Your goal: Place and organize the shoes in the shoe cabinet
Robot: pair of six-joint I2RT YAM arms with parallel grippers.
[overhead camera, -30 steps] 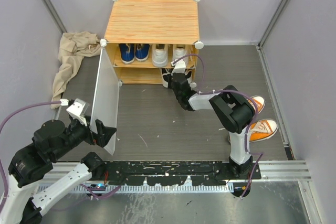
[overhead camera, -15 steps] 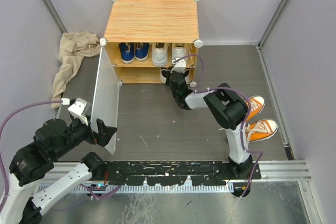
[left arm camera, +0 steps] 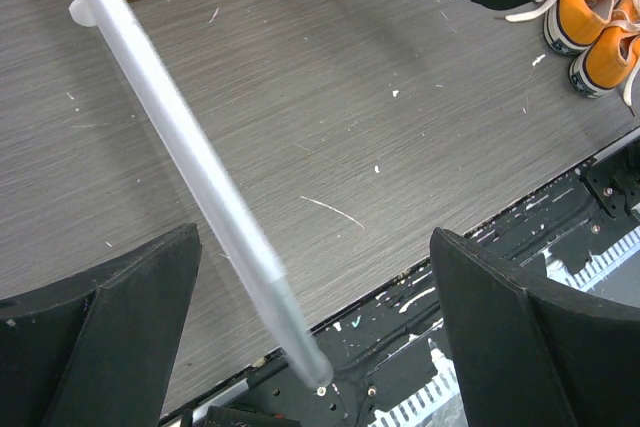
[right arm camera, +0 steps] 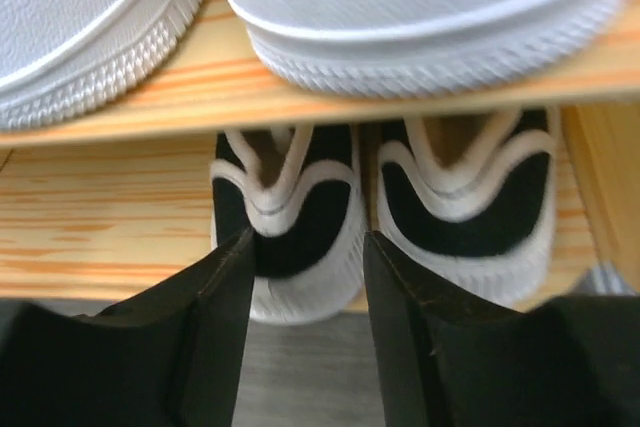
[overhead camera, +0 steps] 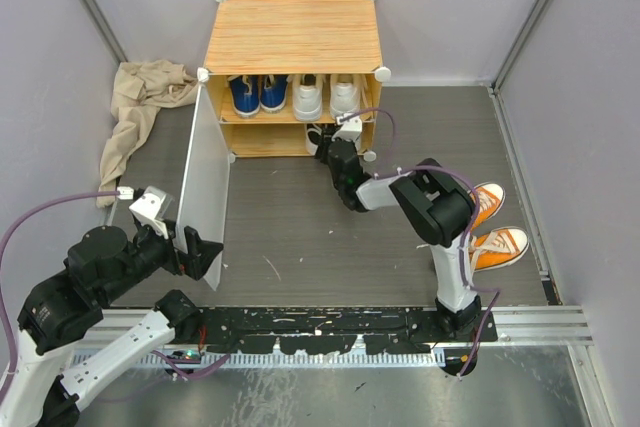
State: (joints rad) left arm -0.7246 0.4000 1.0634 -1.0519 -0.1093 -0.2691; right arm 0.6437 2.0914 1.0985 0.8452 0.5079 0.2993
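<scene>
The shoe cabinet stands at the back with its pale door swung open to the left. Blue shoes and white shoes sit on the upper shelf. Two black shoes stand toes outward on the lower shelf. My right gripper is open, its tips at the toe of the left black shoe, beside the right black shoe. Two orange shoes lie on the floor at the right. My left gripper is open, with the door's free edge passing between its fingers without touching.
A beige cloth lies crumpled on the floor left of the cabinet. Grey walls close in the floor on both sides. The black mounting rail runs along the near edge.
My right gripper has pushed forward into the lower shelf with the black shoe, and the cabinet has slid slightly back. The door's angle shifted a little; the left arm hardly moved.
</scene>
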